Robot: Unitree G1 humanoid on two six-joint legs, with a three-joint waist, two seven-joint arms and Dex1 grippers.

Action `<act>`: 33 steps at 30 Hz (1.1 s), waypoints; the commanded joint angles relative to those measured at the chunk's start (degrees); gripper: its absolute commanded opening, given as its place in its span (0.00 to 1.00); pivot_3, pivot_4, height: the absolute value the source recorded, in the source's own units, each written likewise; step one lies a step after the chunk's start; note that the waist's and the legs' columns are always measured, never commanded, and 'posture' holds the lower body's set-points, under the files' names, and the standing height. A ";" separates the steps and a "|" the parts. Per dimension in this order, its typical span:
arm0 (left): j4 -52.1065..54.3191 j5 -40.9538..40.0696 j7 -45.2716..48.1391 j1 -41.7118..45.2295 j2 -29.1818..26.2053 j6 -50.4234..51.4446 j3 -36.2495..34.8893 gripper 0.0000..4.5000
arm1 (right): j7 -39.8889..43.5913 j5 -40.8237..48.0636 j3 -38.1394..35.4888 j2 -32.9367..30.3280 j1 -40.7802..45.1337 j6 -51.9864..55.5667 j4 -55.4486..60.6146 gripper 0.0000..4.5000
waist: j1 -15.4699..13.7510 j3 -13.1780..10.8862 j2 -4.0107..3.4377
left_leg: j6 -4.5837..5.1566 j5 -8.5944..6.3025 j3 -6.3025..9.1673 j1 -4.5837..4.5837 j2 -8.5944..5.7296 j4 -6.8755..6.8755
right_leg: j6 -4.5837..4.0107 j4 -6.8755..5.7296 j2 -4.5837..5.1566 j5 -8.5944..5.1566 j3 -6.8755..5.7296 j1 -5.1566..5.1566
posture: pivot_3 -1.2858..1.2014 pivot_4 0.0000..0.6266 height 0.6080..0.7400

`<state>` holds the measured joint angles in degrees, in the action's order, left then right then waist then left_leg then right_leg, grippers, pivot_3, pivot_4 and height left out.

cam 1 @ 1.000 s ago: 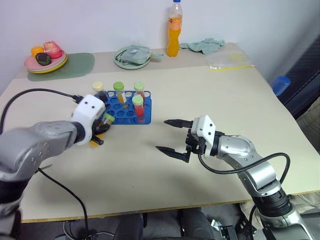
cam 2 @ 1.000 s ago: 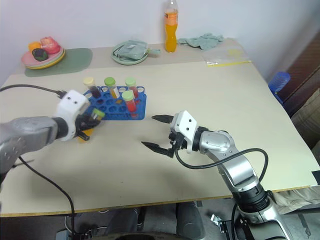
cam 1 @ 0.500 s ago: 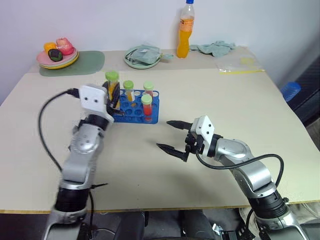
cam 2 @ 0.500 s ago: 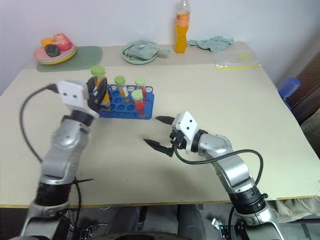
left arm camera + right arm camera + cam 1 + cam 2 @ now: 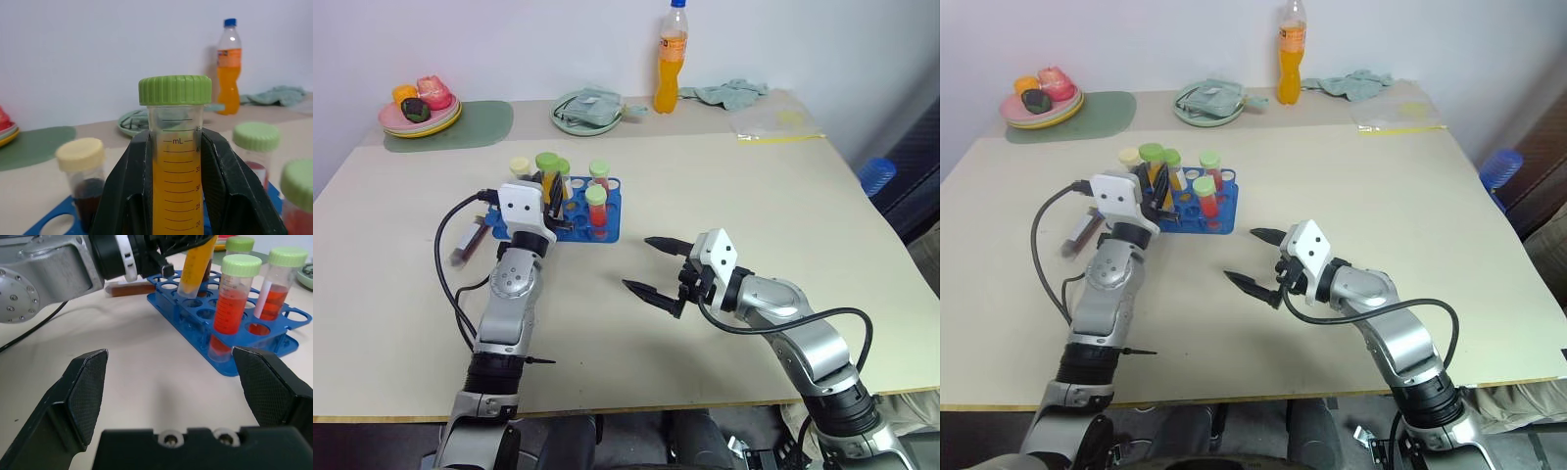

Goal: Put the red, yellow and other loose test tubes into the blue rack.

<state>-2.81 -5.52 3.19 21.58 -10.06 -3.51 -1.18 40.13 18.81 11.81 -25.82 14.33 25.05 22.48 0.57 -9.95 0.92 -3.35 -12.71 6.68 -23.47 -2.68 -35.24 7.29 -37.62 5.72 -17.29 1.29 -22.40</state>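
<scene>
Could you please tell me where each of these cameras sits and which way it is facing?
Head stereo pair: looks forward and down over the beige table; both arms show.
Left wrist: looks along the left gripper, shut on the yellow-orange, green-capped tube, toward the wall.
Right wrist: looks along the open right gripper at the low blue plastic rack.
Shared: both wrist views show that rack and held tube.

The yellow tube [image 5: 175,166] runs off the frame's bottom edge, its sides covered by the left gripper's fingers [image 5: 128,196].

Bright, even indoor light, soft shadows, wrist views' foreground slightly blurred.
</scene>
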 commanded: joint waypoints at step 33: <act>13.22 -17.44 5.56 2.50 -9.49 11.70 -16.09 0.98 | -0.28 1.11 -0.90 0.27 -0.03 -0.09 3.64 1.00 | 0.33 0.00 0.00 | 0.00 0.00 0.03 0.01 0.08 -0.03 | 0.00 -0.08 -0.07 0.00 -0.01 -0.02 | 0.52 0.24 1.00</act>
<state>6.90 -20.36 9.54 22.65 -16.79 3.34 -13.38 39.68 19.09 11.82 -25.80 14.15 25.52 23.92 0.90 -9.95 0.93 -3.35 -12.71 6.71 -23.46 -2.60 -35.27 7.28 -37.72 5.63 -17.29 1.29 -22.43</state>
